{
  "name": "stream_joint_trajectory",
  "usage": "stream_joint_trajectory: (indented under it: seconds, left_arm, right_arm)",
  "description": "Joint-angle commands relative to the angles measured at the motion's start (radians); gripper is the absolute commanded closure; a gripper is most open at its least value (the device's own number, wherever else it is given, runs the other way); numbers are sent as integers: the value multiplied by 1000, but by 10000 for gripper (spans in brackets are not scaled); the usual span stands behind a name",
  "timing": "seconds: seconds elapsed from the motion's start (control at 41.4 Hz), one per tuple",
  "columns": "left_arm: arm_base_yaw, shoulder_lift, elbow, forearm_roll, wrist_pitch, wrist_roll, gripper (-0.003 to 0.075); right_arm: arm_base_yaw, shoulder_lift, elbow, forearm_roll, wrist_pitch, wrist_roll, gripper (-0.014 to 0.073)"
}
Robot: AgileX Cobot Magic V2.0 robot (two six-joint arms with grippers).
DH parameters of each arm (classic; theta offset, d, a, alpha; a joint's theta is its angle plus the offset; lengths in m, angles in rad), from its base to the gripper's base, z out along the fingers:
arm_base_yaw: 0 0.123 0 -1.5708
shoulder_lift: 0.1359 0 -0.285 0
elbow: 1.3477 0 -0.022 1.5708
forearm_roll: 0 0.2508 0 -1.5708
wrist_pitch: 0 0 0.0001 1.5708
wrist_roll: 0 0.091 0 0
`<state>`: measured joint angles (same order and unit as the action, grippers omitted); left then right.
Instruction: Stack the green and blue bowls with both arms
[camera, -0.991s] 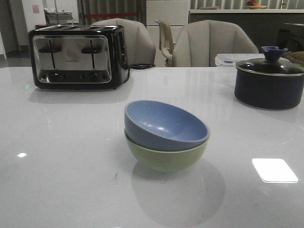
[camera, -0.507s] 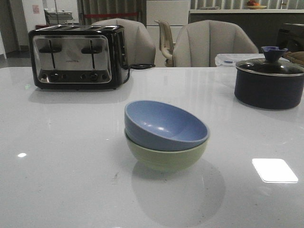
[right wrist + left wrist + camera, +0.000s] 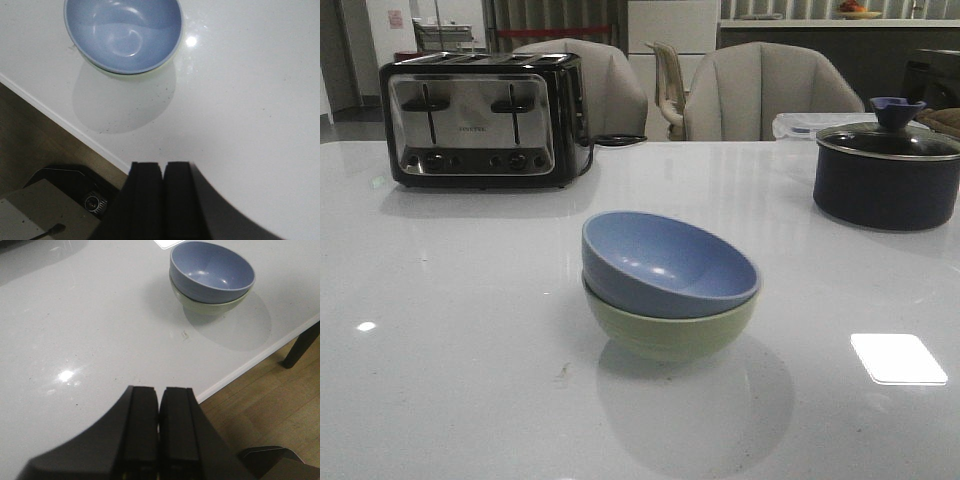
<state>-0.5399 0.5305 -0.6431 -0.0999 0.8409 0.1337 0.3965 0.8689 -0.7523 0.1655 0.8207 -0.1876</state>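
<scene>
Seemingly nothing is remaining: the dusty blue matte bowl [image 3: 669,262] is nesting tilted inside the pale sage green matte bowl [image 3: 670,332], both sitting toward four or five o'clock from the chrome toaster [image 3: 483,120], while the left gripper [image 3: 159,427] and right gripper [image 3: 163,200] are hanging clenched and empty, well apart from the stack.

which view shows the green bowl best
The front view: the green bowl shows its whole side under the tilted blue bowl. The left wrist view shows a smaller strip of its wall; the right wrist view shows only a thin sliver beneath the blue rim.
</scene>
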Motion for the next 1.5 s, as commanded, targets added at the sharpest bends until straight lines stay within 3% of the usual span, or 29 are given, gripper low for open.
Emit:
stream_joint_trajectory:
  seconds: [0.0,0.483,0.628,0.749,0.966,1.232,1.474]
  left_arm:
    - [-6,3,-27,-5,-77,-11,619]
    - [-13,-15,-23,-6,-79,-11,619]
    - [109,-81,3,30,-114,-7,618]
    - [240,-171,80,30,-204,-7,618]
    - [418,-384,337,23,-495,-7,618]
    - [464,-560,619,20,-778,-7,618]
    - [464,-557,670,20,-895,-7,619]
  right_arm:
    - [1,-7,-24,5,-48,-10,559]
    - [1,-7,-24,5,-48,-10,559]
    - [1,-7,-24,5,-48,-10,559]
    - [1,-7,-24,5,-48,-10,559]
    - [1,-7,-24,5,-48,-10,559]
    - [1,-7,-24,5,-48,-10,559]
    - [1,-7,-24,5,-48,-10,559]
